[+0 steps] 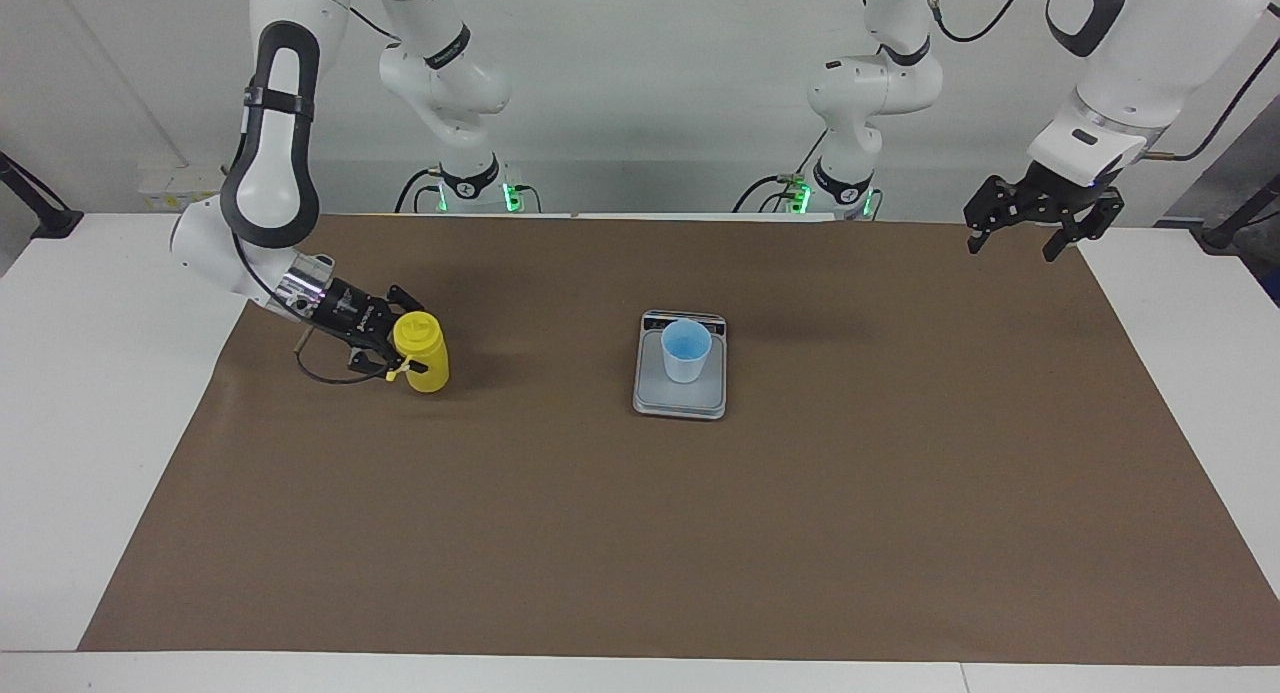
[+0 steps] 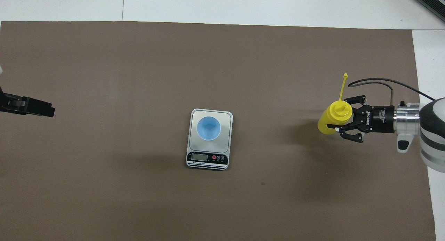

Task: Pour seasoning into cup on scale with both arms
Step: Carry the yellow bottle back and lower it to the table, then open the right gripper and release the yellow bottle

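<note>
Overhead only — seasoning [image 2: 334,117] cap tether [image 2: 343,88]

A small bright yellow plastic squeeze bottle [image 1: 424,351] is held tilted in the right gripper above the brown mat toward the right arm's end, its tethered tip cap [image 2: 345,75] hanging open. Mid-table, 1 light blue translucent tapered cup [image 1: 686,350] sits upright on a flat silver-grey scale [image 1: 680,398], display strip nearest the robots.

Standing mid-bench: scale [image 1: 680,385] carrying cup [image 1: 686,350]. Occupying right arm's end: seasoning [image 1: 423,352]. Lying open between them and toward left arm's end: bare brown mat [image 1: 900,493].
</note>
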`<state>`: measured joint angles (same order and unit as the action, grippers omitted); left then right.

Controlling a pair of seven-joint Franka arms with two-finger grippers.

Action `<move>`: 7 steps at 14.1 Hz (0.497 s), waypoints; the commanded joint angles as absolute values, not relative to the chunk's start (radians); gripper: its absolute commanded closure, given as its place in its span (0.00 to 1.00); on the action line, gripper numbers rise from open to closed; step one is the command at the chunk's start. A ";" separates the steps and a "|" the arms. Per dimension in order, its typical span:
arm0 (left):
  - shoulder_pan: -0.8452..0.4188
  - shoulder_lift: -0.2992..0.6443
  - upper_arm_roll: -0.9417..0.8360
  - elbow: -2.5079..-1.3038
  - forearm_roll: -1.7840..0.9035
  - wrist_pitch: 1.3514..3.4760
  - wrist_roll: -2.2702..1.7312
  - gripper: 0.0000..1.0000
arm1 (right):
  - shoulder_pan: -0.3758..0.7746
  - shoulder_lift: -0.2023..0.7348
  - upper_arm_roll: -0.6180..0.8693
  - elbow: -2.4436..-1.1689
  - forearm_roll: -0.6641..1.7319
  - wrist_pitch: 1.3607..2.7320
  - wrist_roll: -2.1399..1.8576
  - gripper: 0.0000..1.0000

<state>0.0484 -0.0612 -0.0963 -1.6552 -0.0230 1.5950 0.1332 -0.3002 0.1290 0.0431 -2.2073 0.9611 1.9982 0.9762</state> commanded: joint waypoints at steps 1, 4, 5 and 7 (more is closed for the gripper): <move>0.064 -0.074 -0.104 -1.655 -0.017 1.583 0.150 0.00 | -0.334 0.074 0.051 -2.269 0.996 2.019 0.823 0.21; 0.064 -0.072 -0.104 -1.655 -0.017 1.582 0.150 0.00 | -0.377 0.057 0.040 -2.258 0.963 2.019 0.822 0.00; 0.064 -0.074 -0.104 -1.655 -0.015 1.583 0.150 0.00 | -0.386 0.040 0.040 -2.246 0.909 2.020 0.822 0.00; 0.064 -0.074 -0.104 -1.655 -0.017 1.583 0.150 0.00 | -0.402 0.022 0.040 -2.203 0.794 2.017 0.810 0.00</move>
